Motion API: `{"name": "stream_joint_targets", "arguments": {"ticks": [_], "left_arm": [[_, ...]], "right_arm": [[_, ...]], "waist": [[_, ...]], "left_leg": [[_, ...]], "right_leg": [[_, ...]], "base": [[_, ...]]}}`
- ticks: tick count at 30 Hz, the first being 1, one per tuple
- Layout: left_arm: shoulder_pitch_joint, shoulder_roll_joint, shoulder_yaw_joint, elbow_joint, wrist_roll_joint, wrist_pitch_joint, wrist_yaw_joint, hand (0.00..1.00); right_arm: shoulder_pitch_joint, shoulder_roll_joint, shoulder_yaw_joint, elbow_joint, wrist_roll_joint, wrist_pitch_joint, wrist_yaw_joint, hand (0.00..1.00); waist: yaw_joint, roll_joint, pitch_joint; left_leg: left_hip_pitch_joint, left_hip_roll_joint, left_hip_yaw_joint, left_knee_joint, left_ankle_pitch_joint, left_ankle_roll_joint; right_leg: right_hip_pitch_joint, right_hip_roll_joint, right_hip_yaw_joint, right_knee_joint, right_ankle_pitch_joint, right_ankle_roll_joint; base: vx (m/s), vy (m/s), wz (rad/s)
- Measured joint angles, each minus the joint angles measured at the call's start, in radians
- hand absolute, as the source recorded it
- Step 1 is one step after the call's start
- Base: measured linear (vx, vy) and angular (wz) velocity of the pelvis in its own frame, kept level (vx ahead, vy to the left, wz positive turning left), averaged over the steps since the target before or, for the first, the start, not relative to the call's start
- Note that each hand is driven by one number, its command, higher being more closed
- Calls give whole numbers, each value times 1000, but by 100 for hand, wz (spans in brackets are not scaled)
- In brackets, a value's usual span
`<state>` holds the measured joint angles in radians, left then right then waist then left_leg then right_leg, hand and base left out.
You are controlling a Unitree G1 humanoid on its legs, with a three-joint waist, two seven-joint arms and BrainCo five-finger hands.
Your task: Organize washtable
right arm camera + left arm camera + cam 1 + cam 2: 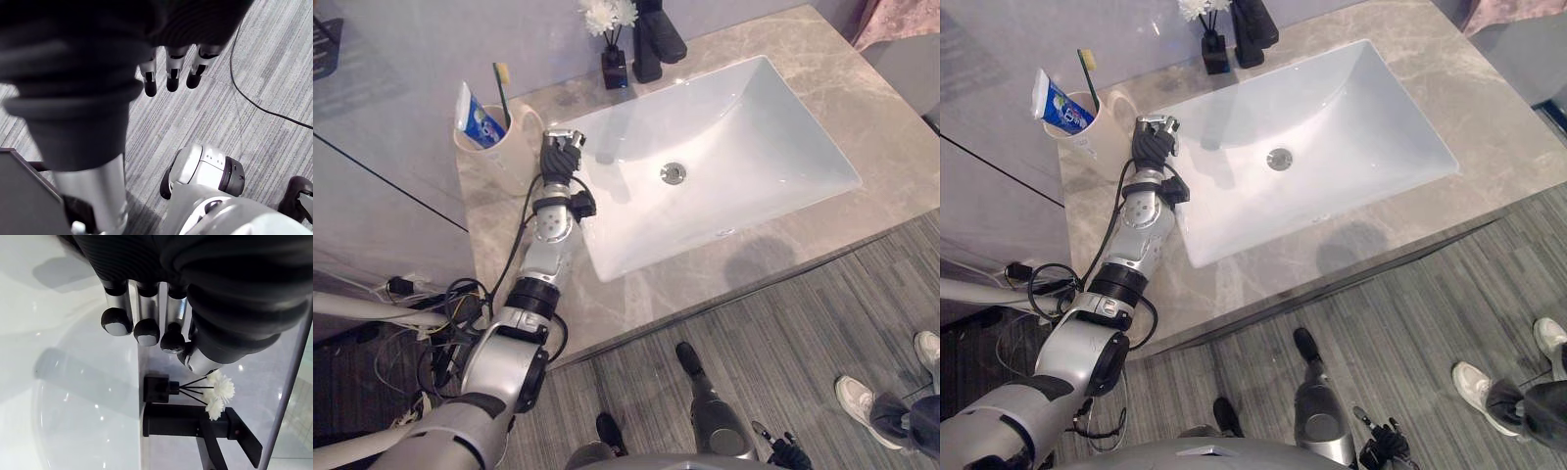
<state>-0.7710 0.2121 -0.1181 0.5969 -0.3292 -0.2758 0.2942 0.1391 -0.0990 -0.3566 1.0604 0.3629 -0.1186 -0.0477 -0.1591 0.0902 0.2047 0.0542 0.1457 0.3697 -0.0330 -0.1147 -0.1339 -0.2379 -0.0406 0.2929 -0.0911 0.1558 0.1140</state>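
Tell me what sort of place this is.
Most likely a bathroom or washroom vanity: a white rectangular sink set in a marble-look counter, a black faucet behind it, and a cup holding a toothbrush and toothpaste tube beside the basin.

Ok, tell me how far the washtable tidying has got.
Done: toothpaste and toothbrush stand in the cup by the sink. In hand: nothing; the left robot hand is closed beside the cup, the right robot hand hangs open over the floor. Left: probably just pulling the arm back.
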Motion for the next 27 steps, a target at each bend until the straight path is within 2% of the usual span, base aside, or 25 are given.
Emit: {"name": "stream_joint_targets", "arguments": {"ticks": [6, 10, 12, 13, 15, 19, 25, 27], "left_arm": [[149, -16, -109, -202, 0, 2, -28, 100], [240, -18, -137, -336, 1, -4, -59, 100], [273, -19, -139, -368, 0, -6, -73, 100], [292, -23, -149, -374, 0, -9, -84, 100], [324, -31, -157, -386, 0, -10, -95, 100], [408, -49, -159, -453, -12, -12, -123, 100], [571, -50, -150, -577, -21, -15, -162, 100], [658, -50, -98, -626, -20, -16, -178, 100]], "right_arm": [[0, 0, 0, 1, 0, 0, 4, 0], [3, 0, 0, 2, 1, 1, 5, 0], [5, -2, 0, 2, 2, 1, 6, 0], [6, -4, 0, 2, 9, 1, 6, 0], [9, -6, 1, 2, 9, 1, 6, 0], [9, -8, 6, 1, 10, 0, 6, 0], [20, -9, 32, 11, 18, -1, 5, 0], [18, -9, 47, 12, 51, -2, 6, 0]], "waist": [[5, 3, -1], [10, 7, -5], [18, 13, -9], [31, 20, -14], [34, 27, -24], [45, 30, -29], [63, 28, -68], [70, 21, -86]], "left_leg": [[23, 0, -26, 4, 0, 0], [22, -2, -71, 23, 1, 2], [21, -2, -89, 24, 5, 6], [20, -2, -105, 24, 7, 7], [17, -3, -124, 22, 13, 8], [17, -2, -149, 20, 21, 7], [22, 0, -185, 22, 27, 8], [23, 0, -195, 24, 27, 8]], "right_leg": [[41, -9, -28, 0, 0, 0], [75, -20, -72, 0, -2, -2], [89, -26, -91, -1, -4, -4], [99, -31, -107, -1, -5, -5], [107, -35, -126, -1, -8, -6], [117, -38, -148, -1, -12, -6], [138, -43, -185, -1, -15, -5], [146, -44, -196, -1, -16, -5]], "base": [[-5, 7, 10], [-60, 3, 31], [-88, -6, 33], [-82, -6, 31], [-58, -8, 32], [-33, -15, 20], [15, -10, 15], [5, 4, 13]]}}
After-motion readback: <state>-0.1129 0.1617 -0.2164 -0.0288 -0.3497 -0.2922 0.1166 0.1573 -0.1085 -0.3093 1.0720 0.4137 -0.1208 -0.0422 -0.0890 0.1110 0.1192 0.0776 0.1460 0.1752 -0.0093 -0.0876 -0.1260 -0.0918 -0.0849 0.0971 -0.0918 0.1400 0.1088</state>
